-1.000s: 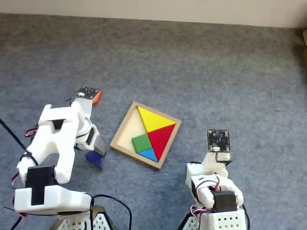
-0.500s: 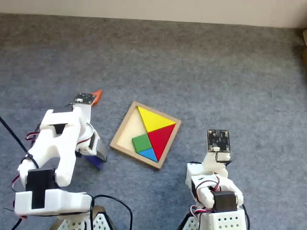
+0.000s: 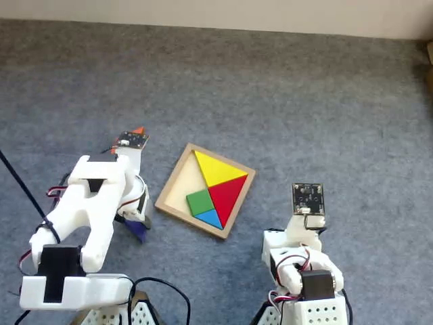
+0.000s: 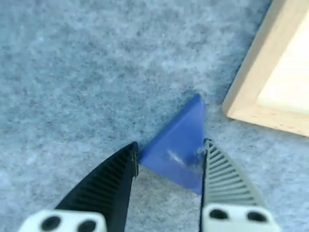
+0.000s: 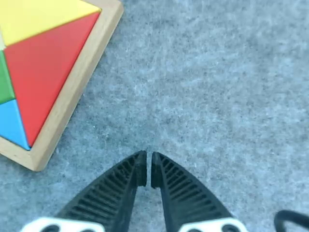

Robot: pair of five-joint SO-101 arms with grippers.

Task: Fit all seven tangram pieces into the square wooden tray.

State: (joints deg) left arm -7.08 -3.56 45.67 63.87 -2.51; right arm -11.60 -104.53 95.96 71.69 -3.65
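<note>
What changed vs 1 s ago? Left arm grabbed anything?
In the high view the left arm swung slightly toward the tray, and its wrist now covers more of the orange piece. The left gripper pinches the blue triangle, which lies on the carpet and barely shifted. The tray and the right gripper, shut, stayed put.

From above, the left arm (image 3: 88, 210) covers most of the blue triangle (image 3: 138, 230) at the tray's (image 3: 181, 181) 8 o'clock, leaving a dark tip, and it buries the left gripper (image 4: 170, 147). The orange piece (image 3: 139, 129), at the tray's 10 o'clock, sits mostly behind the camera board (image 3: 132, 140), so its shape is unreadable. In the left wrist view a finger (image 4: 217, 174) overlaps one edge of the blue triangle, and the tray is cropped. The right wrist view crops the tray too, cutting the yellow triangle (image 5: 43, 17), green square (image 5: 4, 82) and light-blue triangle (image 5: 9, 125).
</note>
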